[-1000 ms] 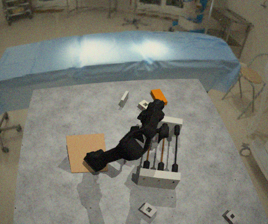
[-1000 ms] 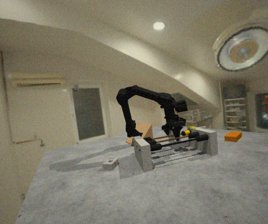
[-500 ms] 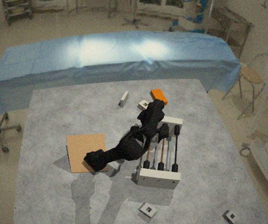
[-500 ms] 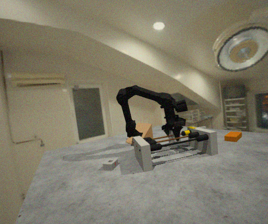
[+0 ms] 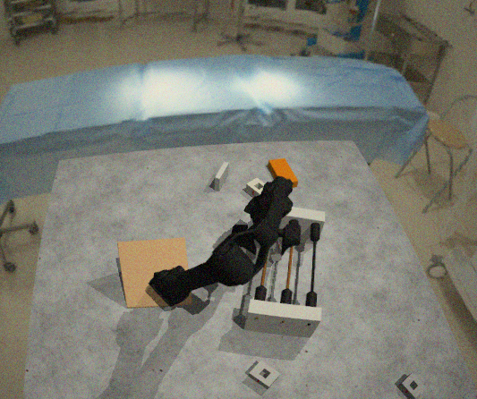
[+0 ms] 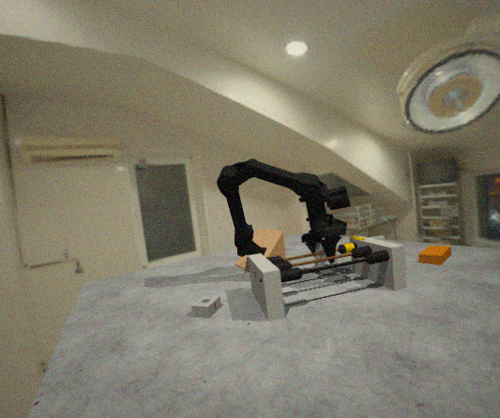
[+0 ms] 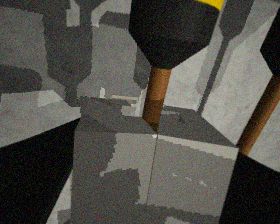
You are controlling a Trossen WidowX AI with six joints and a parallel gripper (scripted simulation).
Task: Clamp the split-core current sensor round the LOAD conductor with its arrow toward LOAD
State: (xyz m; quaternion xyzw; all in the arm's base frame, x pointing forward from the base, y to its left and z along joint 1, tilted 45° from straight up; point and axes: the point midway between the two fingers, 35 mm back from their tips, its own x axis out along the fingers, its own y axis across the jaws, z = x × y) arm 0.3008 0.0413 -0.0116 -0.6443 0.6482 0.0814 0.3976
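Note:
My gripper (image 6: 320, 255) (image 7: 141, 129) is shut on the grey current sensor (image 7: 196, 170), seen between the black fingers in the wrist view. Its two halves meet at a thin seam. The leftmost copper conductor (image 7: 159, 90) (image 5: 263, 276) runs down to the sensor at that seam; how it sits inside is hidden. The black terminal (image 7: 171, 30) on that conductor has a yellow band, seen also in the exterior view (image 6: 347, 247). The LOAD lettering and the sensor's arrow cannot be read. In the top view the arm hides the fingers and sensor.
White end blocks (image 5: 283, 318) (image 6: 395, 264) carry the conductors; a second copper one (image 5: 289, 268) (image 7: 266, 117) and a dark one (image 5: 313, 268) run alongside. A tan sloped block (image 5: 151, 264), an orange block (image 5: 283, 171) (image 6: 434, 255), a white bar (image 5: 221, 175) and small holed blocks (image 5: 269, 377) stand around.

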